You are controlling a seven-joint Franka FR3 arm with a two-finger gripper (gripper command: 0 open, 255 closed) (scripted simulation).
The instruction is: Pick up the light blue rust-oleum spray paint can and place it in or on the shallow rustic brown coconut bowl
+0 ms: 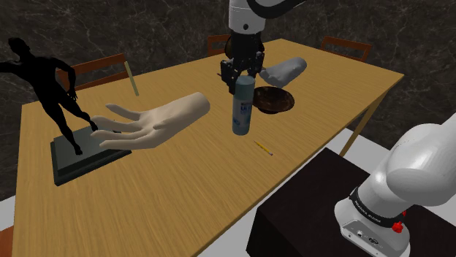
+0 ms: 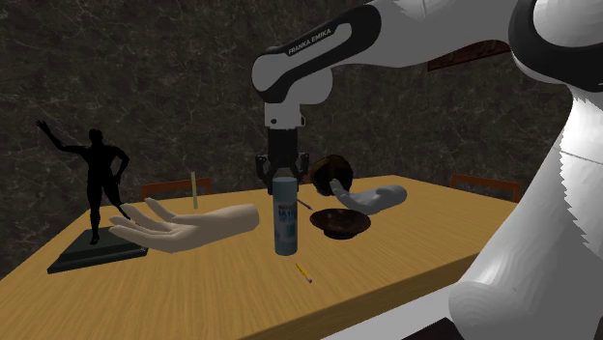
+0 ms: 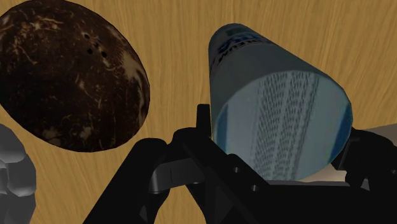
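The light blue spray can (image 1: 242, 108) (image 2: 285, 220) stands upright near the middle of the wooden table (image 1: 183, 182). My gripper (image 1: 243, 75) (image 2: 284, 176) comes straight down on it and is shut on its top. In the wrist view the can (image 3: 280, 121) sits between the black fingers (image 3: 202, 124). I cannot tell whether its base touches the table. The dark brown coconut bowl (image 1: 274, 100) (image 2: 339, 223) (image 3: 70, 76) rests on the table just beside the can, on the shoulder view's right, apart from it.
A beige model hand (image 1: 157, 120) lies to the shoulder view's left of the can. Beyond it stands a black statue (image 1: 51, 80) on a dark base. A grey hand-like object (image 1: 283, 71) lies behind the bowl. A yellow pencil (image 1: 264, 149) lies nearer the front edge. Chairs (image 1: 345, 47) stand behind the table.
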